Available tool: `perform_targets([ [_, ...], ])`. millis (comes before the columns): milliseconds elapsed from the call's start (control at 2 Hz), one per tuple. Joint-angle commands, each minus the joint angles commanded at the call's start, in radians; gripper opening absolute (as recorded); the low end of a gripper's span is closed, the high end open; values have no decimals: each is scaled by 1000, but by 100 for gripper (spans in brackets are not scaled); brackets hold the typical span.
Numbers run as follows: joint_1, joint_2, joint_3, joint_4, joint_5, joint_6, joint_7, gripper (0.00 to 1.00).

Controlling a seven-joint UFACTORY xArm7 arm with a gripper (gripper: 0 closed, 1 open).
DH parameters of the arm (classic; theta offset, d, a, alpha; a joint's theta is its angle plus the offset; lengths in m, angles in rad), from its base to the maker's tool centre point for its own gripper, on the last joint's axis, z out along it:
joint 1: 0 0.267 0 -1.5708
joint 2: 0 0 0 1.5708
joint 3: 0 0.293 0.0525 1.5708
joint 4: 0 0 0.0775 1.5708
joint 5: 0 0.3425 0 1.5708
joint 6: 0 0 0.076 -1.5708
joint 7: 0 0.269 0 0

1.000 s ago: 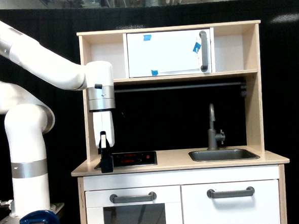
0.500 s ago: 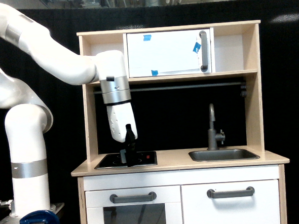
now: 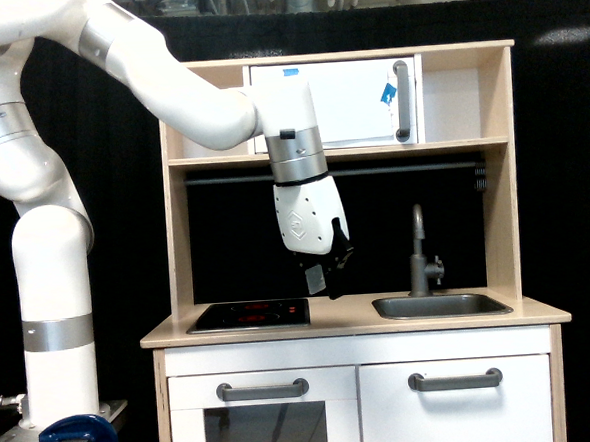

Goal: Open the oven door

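Approach phase: gripper (image 3: 327,276) hung low; jaw spread could not be told.

The oven door (image 3: 343,103) sat shut, above the jaws and toward the exterior view's right. Judged light, rigid, hinged panel; best hold was mid-span on its vertical grey bar handle (image 3: 402,100), likely smooth, so pinch squarely.

A black hob (image 3: 249,314), grey faucet (image 3: 418,254) and sink (image 3: 441,306) sit on the wooden countertop (image 3: 352,326).
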Motion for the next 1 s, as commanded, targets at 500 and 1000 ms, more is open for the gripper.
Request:
perform_targets([
  [500,32,299,-56,371,257,217,-540,100],
  [1000,-22,448,3,596,356,348,-690,100],
])
